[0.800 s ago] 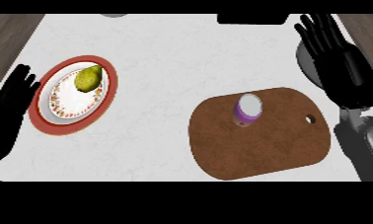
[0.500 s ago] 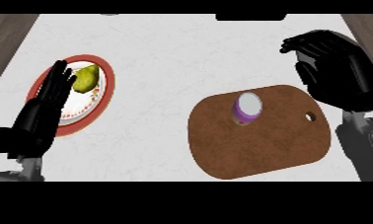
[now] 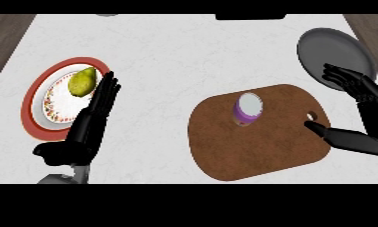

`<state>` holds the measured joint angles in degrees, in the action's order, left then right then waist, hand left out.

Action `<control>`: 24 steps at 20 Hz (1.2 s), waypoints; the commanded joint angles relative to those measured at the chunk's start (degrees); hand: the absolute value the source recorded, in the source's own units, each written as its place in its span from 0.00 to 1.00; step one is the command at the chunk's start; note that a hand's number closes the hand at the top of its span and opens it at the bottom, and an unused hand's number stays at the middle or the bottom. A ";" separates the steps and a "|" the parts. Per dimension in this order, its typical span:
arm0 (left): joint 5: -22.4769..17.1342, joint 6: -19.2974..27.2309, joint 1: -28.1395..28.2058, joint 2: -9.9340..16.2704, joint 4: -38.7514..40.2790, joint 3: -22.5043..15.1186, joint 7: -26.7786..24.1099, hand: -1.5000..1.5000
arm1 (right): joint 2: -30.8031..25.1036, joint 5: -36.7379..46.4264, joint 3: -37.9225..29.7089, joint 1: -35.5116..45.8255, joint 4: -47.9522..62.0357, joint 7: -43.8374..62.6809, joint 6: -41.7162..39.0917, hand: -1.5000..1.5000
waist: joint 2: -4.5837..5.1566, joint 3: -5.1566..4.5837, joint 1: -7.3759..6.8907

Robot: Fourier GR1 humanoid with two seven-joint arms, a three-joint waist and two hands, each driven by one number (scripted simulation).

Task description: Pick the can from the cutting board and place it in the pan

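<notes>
— Left side, findings?
— Red-rimmed plate [image 3: 33, 116] on the white counter [image 3: 184, 56], near the left edge. Holds a green pear [image 3: 82, 81], lying in the upper part of the plate. Left hand [image 3: 90, 121] over the plate's right rim, fingers straight and pressed together, pointing up and slightly right. Thumb out to the lower left. Holds nothing. Grey forearm just visible at the lower edge.

— Middle?
— Brown cutting board [image 3: 251, 146], rounded, tilted, with a small hole near its right end. Can [image 3: 249, 108] upright on the upper part of the board, purple side, pale top. Untouched by either hand. Well apart from the left hand.

— Right side?
— Dark grey pan [image 3: 328, 51] at the upper right, partly cut by the frame edge, apart from the board. Nothing seen inside. Right hand [image 3: 356, 87] below the pan, at the right edge, overlapping the pan's lower rim. Fingers spread and lightly bent, pointing left. Thumb stretched separately lower down, its tip over the board's right end beside the hole. Nothing held. Can clearly short of that hand.
</notes>
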<state>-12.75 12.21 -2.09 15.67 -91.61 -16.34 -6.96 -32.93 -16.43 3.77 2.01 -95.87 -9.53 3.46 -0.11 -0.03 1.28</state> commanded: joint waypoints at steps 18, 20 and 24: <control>4.66 0.13 -0.82 -6.27 2.15 -3.12 -1.86 0.50 | -10.18 21.06 18.31 18.65 -1.21 32.50 -17.04 0.00 | 0.22 -0.06 -2.94; 4.26 -1.45 -2.29 -4.37 4.47 -0.76 -2.09 0.50 | -7.78 24.21 22.33 17.93 -1.82 33.49 -17.91 0.00 | 0.20 -0.03 -2.11; 4.60 -0.39 -2.49 -5.25 2.53 -0.14 0.57 0.50 | -3.84 28.57 24.10 23.96 5.12 35.97 -21.71 0.00 | 0.21 0.01 -2.08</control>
<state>-9.02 10.71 -3.65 11.32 -89.13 -17.14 -7.59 -39.05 8.40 25.14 22.34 -94.40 23.89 -14.61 0.12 -0.05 -1.15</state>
